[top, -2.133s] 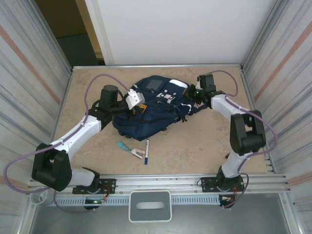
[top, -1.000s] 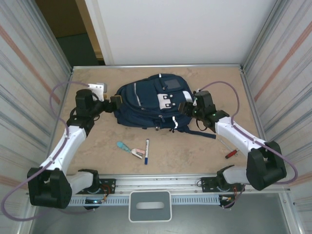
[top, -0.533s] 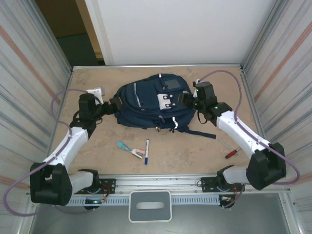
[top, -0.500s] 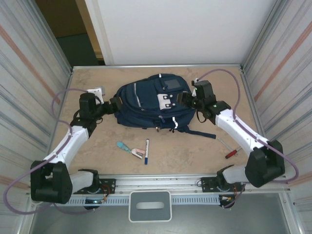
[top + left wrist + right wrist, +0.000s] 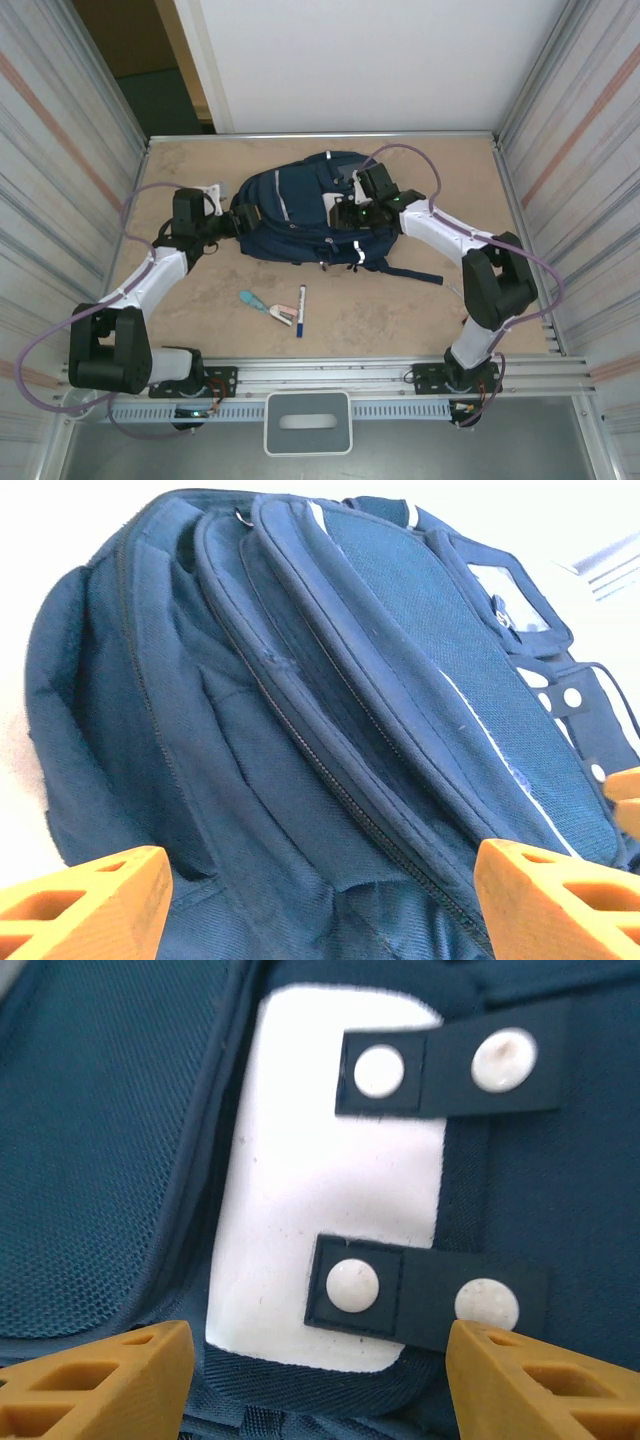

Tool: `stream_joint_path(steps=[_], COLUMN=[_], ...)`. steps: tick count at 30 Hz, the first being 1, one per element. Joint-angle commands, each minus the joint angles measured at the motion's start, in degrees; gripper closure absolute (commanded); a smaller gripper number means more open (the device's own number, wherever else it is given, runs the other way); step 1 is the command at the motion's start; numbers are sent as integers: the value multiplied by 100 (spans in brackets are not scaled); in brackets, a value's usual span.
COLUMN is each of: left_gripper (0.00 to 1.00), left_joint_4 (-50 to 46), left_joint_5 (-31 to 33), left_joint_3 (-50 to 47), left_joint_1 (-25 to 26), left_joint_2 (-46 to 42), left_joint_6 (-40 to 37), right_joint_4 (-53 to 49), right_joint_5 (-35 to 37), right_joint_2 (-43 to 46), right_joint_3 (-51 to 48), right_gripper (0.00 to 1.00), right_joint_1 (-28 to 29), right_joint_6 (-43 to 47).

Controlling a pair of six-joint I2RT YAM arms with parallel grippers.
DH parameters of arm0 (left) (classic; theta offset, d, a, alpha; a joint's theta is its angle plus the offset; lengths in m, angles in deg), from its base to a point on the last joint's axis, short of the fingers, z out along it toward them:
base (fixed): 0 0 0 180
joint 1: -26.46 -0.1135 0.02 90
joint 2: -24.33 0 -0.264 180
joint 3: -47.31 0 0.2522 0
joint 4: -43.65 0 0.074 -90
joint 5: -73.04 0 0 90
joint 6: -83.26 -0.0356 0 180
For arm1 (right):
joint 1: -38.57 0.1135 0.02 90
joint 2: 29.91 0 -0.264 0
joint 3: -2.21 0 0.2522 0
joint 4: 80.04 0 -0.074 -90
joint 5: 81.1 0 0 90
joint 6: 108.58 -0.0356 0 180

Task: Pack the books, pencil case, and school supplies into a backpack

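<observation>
Right arm has swung in over the backpack (image 5: pixel 290 235). Right fingers (image 5: pixel 90 1380) are spread wide above its white patch (image 5: pixel 320 1180); left fingers (image 5: pixel 80 910), also wide, are at the bag's left edge. Bag lies mid-worktop and looks zipped. Risk: fingers pinch loose fabric or a strap and drag the bag. Marker (image 5: pixel 301 308) and stapler (image 5: pixel 262 302) lie near.

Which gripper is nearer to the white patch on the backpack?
Right. The right gripper is directly over the white patch, jaws open; the left gripper is at the backpack's left end, away from the patch.
</observation>
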Motion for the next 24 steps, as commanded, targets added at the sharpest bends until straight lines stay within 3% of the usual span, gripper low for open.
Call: stream_joint_path(steps=[1, 7, 11, 18, 24], left_gripper=[21, 23, 25, 26, 30], left_joint_4=[-339, -734, -707, -615, -257], left_joint_5=[146, 808, 682, 922, 619], left_joint_3=[-129, -445, -571, -599, -481], left_joint_1=[236, 576, 700, 1133, 1157], left_joint_2=[-232, -860, -1043, -815, -340], left_joint_6=[-28, -142, -38, 36, 188], right_joint_4=[-164, 142, 285, 437, 421], right_joint_5=[-73, 39, 58, 121, 119], right_joint_2=[-82, -4, 112, 413, 666], right_joint_3=[-55, -597, -713, -858, -883], right_gripper=[36, 37, 37, 36, 36], right_joint_1=[83, 95, 88, 123, 140], right_joint_6=[140, 52, 1, -36, 85])
